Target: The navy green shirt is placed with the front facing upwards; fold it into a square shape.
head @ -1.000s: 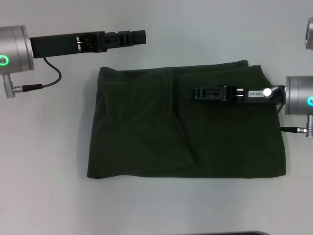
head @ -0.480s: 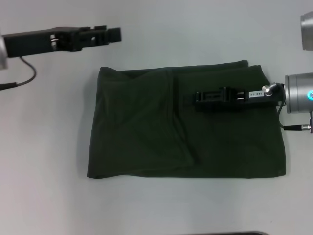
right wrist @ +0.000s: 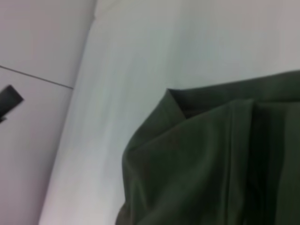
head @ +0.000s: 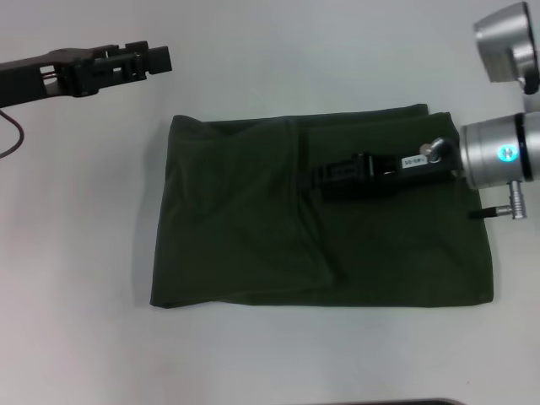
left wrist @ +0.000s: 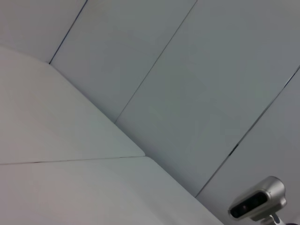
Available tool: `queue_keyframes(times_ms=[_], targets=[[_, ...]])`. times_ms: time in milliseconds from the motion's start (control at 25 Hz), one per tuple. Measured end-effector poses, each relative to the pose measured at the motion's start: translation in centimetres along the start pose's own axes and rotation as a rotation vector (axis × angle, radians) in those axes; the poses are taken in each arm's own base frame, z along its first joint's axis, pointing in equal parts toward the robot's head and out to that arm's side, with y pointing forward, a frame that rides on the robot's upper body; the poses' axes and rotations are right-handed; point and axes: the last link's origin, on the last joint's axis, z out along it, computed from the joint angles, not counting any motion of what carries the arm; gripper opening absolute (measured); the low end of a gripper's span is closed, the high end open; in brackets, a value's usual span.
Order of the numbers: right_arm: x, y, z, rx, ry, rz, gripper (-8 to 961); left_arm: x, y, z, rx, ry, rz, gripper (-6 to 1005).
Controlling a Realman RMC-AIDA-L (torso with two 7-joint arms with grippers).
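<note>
The left gripper [head: 156,57] has retreated far-left, off the folded navy green shirt [head: 245,245] (mid-table); the right gripper [head: 325,177] tilts above it. Jaw states unclear; folding seems nearly finished.

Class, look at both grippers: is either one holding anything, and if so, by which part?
The left gripper holds nothing; it hangs over bare table, apart from the navy green shirt. The right gripper is above the shirt; a hold cannot be told.
</note>
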Motion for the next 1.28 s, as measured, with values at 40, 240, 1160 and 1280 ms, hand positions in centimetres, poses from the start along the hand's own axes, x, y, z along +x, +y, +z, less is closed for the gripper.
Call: queue_keyframes(times_ms=[40,240,1160,1280], targets=[[-0.1,0.1,0.3,0.008,0.012,0.001,776,0.0,0.0,0.0,-0.001,0.001,0.002,687],[-0.5,0.7,1.3,0.046,0.061,0.003,776,-0.1,0.0,-0.2,0.0,0.001,0.008,687],[-1.2,1.8,3.4,0.128,0.136,-0.009,772,0.0,0.0,-0.2,0.001,0.006,0.022,686],[-1.3,1.8,3.5,0.132,0.138,-0.006,772,0.1,0.0,-0.2,0.003,0.016,0.023,686]])
